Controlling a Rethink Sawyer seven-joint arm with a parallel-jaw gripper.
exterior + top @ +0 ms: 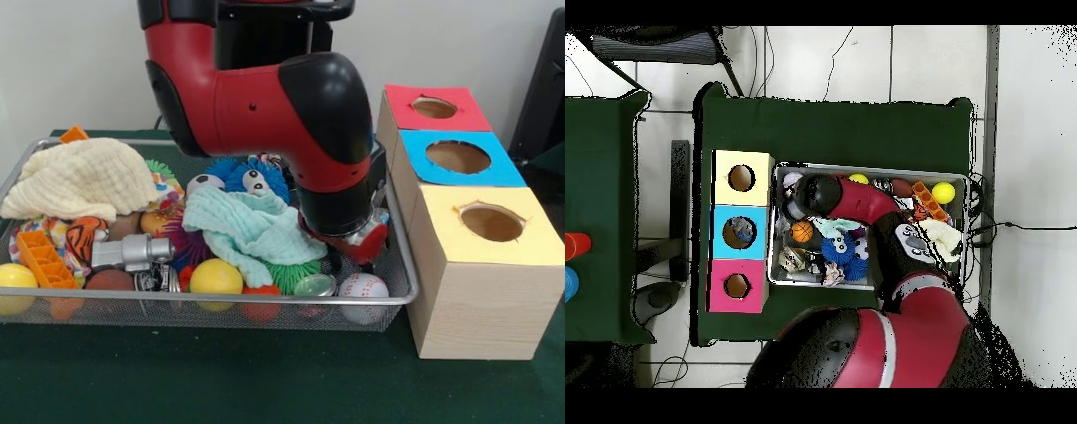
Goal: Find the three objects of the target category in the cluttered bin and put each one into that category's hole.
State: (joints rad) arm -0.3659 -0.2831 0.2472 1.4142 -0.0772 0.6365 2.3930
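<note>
1. The red and black arm [265,106] reached down into the wire bin [402,287] at the end nearest the three wooden boxes.
2. The pincer [357,243] sat low among the clutter, just behind a baseball [363,286]; I could not tell whether it was open, closed or gripping anything, since the arm's black wrist hid its tips.
3. The boxes stood in a row just beside the bin on the green counter [221,380]: a yellow-topped box [491,225] nearest the camera, a blue-topped box [459,159] in the middle, and a red-topped box [433,108] farthest, each with a round hole.
4. In the bin lay a mint cloth [247,228] over a green spiky ball [291,274], a blue fuzzy toy with eyes [252,177], a yellow ball [215,277], a cream cloth [84,181], an orange block [44,261] and a grey toy [132,253].
5. From overhead, an orange ball [802,231] lay near the arm's end, at the bin's side closest to the boxes.
</note>
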